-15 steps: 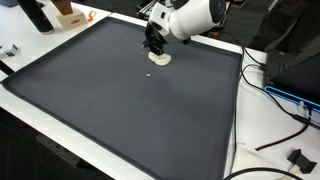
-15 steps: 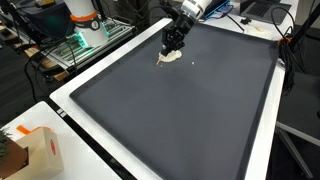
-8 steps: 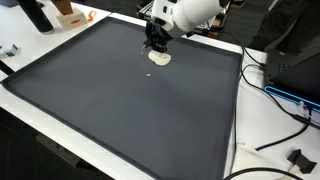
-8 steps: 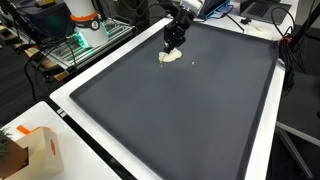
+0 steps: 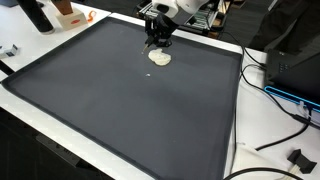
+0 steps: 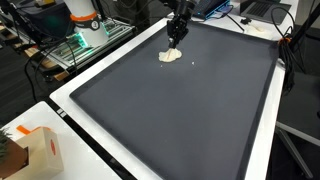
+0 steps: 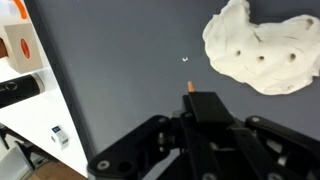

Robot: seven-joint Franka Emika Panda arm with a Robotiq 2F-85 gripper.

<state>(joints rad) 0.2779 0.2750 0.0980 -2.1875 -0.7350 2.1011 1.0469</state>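
Gripper [image 5: 156, 41], jaws closed, hovers near the white lump [image 5: 160, 58] on the dark mat [image 5: 120, 110]; we advise centring first, then lowering gently.

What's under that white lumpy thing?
The white lump lies on the big dark mat, so the mat is under it. The spot right beneath is covered, so anything else there cannot be seen. The gripper hangs close by, not holding it.

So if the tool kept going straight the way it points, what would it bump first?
Probably the dark mat, just beside the white lump. In the wrist view the lump sits off to one side of the tool, not dead ahead, though depth is unclear.
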